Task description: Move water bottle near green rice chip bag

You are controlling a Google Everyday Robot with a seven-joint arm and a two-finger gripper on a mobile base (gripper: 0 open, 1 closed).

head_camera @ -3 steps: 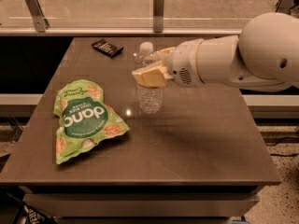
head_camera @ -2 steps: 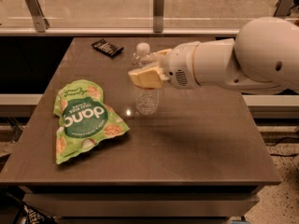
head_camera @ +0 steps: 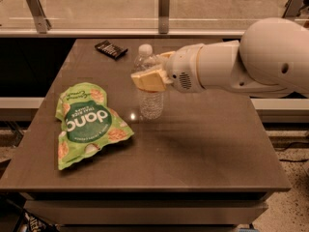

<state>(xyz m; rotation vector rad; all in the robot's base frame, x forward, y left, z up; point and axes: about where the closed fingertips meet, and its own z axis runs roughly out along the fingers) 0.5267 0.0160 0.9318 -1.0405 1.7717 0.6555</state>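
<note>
The water bottle (head_camera: pixel 150 100) is clear and ribbed with a white cap and stands upright on the dark table (head_camera: pixel 193 149), just right of the green rice chip bag (head_camera: pixel 87 122). The bag lies flat near the table's left edge, with white "dang" lettering. My gripper (head_camera: pixel 150 76) comes in from the right on a white arm, and its tan fingers (head_camera: pixel 147 80) are shut on the bottle's upper part. The near finger hides the bottle's label band.
A small black packet (head_camera: pixel 111 49) lies at the back left of the table. A glass railing with metal posts (head_camera: pixel 164 8) runs behind the table. The table's front edge and right edge drop off to the floor.
The gripper and the bottle have shifted slightly left, toward the green bag. The bag and the black packet have not moved.
</note>
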